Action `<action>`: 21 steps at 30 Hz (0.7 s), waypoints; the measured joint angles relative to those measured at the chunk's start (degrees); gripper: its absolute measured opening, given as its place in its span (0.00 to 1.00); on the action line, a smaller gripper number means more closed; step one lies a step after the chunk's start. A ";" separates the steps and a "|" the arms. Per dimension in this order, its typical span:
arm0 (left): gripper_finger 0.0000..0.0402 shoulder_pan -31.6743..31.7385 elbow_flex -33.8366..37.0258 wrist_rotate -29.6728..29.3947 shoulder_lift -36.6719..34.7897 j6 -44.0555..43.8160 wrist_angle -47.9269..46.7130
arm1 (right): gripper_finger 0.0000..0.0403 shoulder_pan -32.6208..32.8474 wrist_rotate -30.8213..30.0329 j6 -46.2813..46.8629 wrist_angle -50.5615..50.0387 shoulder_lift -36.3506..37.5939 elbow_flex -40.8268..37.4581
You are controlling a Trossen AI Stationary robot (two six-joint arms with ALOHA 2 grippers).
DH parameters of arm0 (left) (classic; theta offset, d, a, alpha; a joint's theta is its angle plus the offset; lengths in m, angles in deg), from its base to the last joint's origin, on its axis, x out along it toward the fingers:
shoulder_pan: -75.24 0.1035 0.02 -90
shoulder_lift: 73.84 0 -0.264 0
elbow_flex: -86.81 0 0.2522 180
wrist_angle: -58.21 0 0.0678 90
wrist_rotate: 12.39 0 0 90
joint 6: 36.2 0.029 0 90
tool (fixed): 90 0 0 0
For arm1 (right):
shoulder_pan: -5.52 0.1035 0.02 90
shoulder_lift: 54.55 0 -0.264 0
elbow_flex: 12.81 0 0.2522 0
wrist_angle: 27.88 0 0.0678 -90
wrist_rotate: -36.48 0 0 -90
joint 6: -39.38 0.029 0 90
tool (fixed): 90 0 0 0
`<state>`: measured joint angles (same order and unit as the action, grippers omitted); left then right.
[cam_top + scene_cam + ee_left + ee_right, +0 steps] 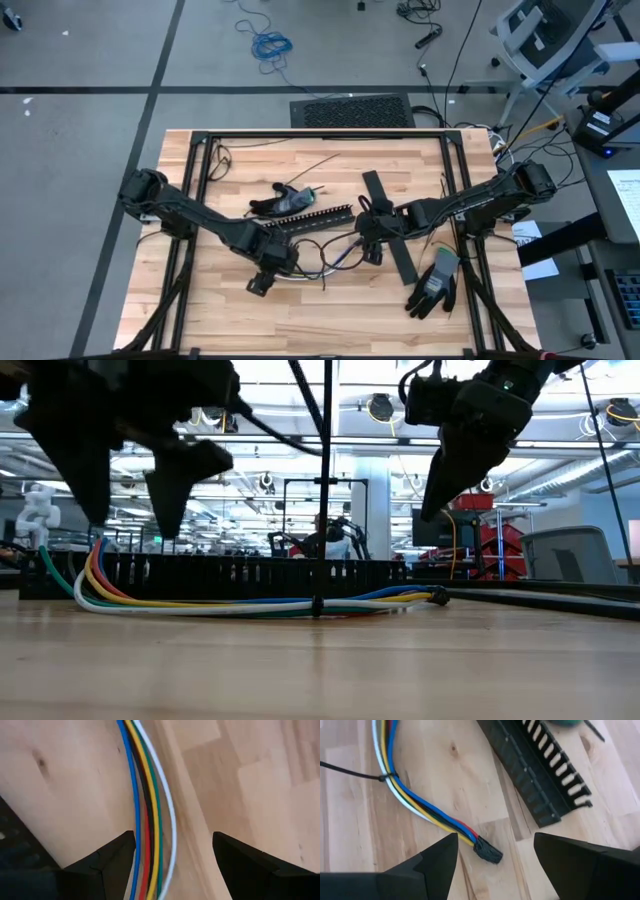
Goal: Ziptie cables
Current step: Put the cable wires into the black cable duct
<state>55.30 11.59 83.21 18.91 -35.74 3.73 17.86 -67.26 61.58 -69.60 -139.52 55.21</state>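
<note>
The cables (250,603), a bundle of white, yellow, green, red, black and blue wires, lie flat on the wooden table (330,320). A black zip tie (387,776) circles them near the end with the black connector (487,852). My left gripper (172,855) hovers open above the bundle's curved left part (150,815), fingers on either side and clear of it. My right gripper (495,851) hovers open above the connector end, also touching nothing. In the high view the left gripper (265,280) is near the table's middle front and the right gripper (368,248) is at the centre.
A black slotted duct (310,218) lies just behind the cables. Its flat black cover strip (392,235) lies to the right. One glove (285,200) rests behind the duct, another (435,285) at the front right. A black frame (320,133) rims the table.
</note>
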 joint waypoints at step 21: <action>0.66 2.14 16.58 -1.12 -0.19 1.85 13.94 | 0.63 -0.02 0.02 -0.18 1.68 0.00 0.00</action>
<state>57.44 28.17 82.09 18.72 -33.89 17.67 17.84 -67.24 61.40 -67.92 -139.52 55.21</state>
